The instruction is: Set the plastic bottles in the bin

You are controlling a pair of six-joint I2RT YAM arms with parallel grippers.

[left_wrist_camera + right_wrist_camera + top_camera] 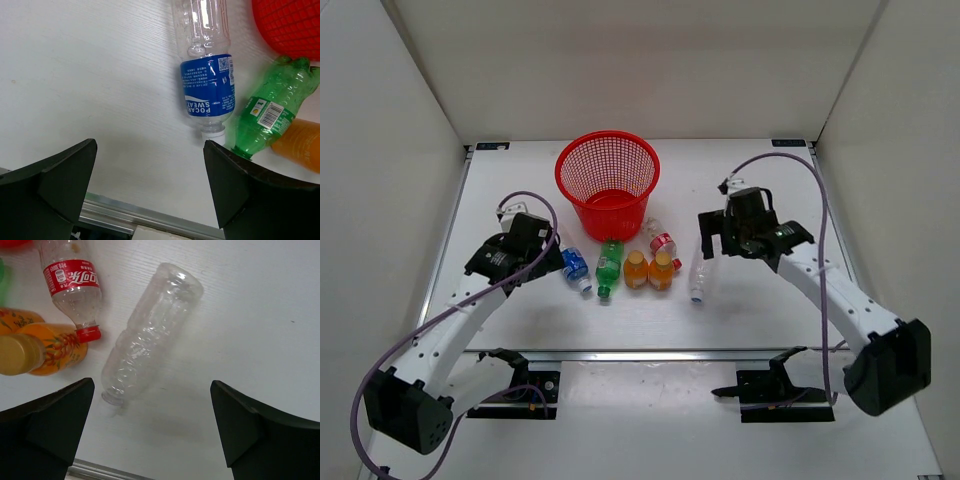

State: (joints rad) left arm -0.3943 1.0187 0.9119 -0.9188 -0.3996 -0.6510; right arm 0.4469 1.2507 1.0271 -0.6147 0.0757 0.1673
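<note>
Both spread and empty, the left pincer (150, 145) faces the blue-labelled bottle (207, 87) lying just ahead, and the right pincer (152, 385) faces the unlabelled clear bottle (150, 335).

Left arm (450, 335) and right arm (835, 300) with white links, black joints, black left gripper (149, 145) and right gripper (152, 382), wedge fingers (55, 182), lilac cables (823, 230), black base brackets (775, 385)
</note>
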